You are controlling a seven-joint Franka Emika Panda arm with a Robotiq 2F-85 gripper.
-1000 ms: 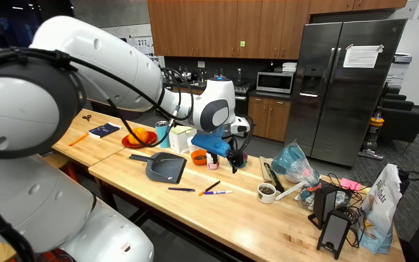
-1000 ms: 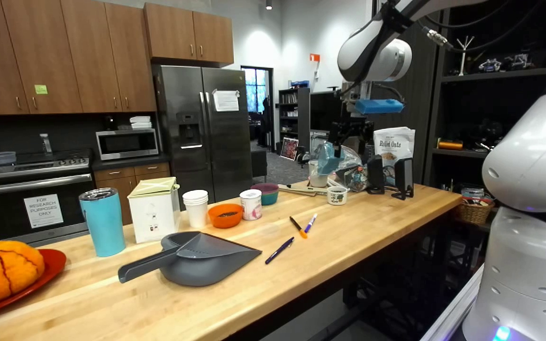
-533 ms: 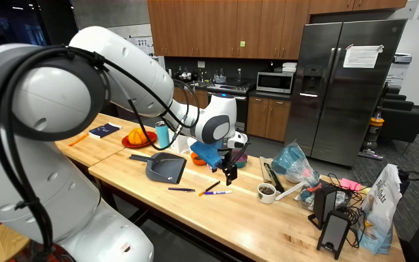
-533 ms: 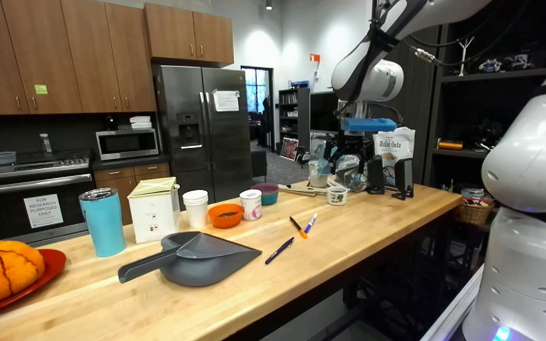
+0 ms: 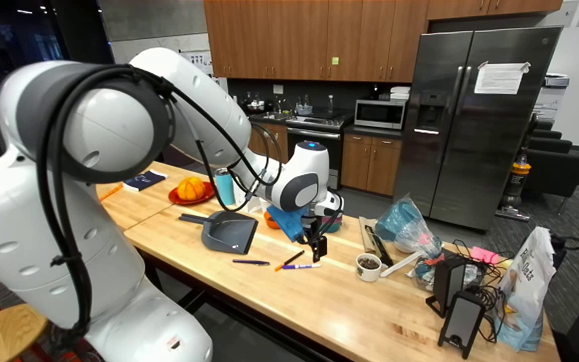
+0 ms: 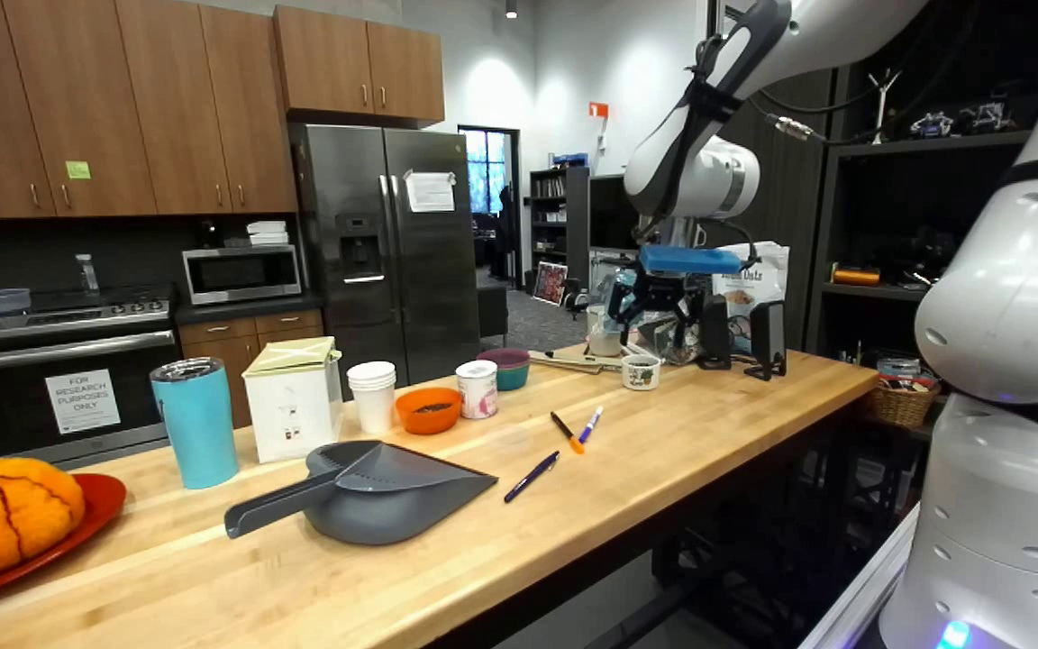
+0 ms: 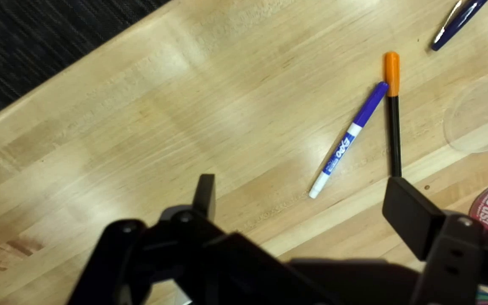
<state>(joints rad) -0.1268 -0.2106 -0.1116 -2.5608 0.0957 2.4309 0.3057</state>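
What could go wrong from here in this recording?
The purple-capped marker and orange-capped marker meet, or nearly do, at one end, so the open gripper might nudge both if it closes on one. The clear disc beside them is faint against the wooden table and could be overlooked and bumped.

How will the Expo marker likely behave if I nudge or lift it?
The Expo marker will probably roll if nudged: it looks round, and no clip shows. It looks like slim, rigid plastic, so likely light and stiff when lifted. Its purple cap lies against or very close to the orange-capped marker, so pushing it that way may shift both.
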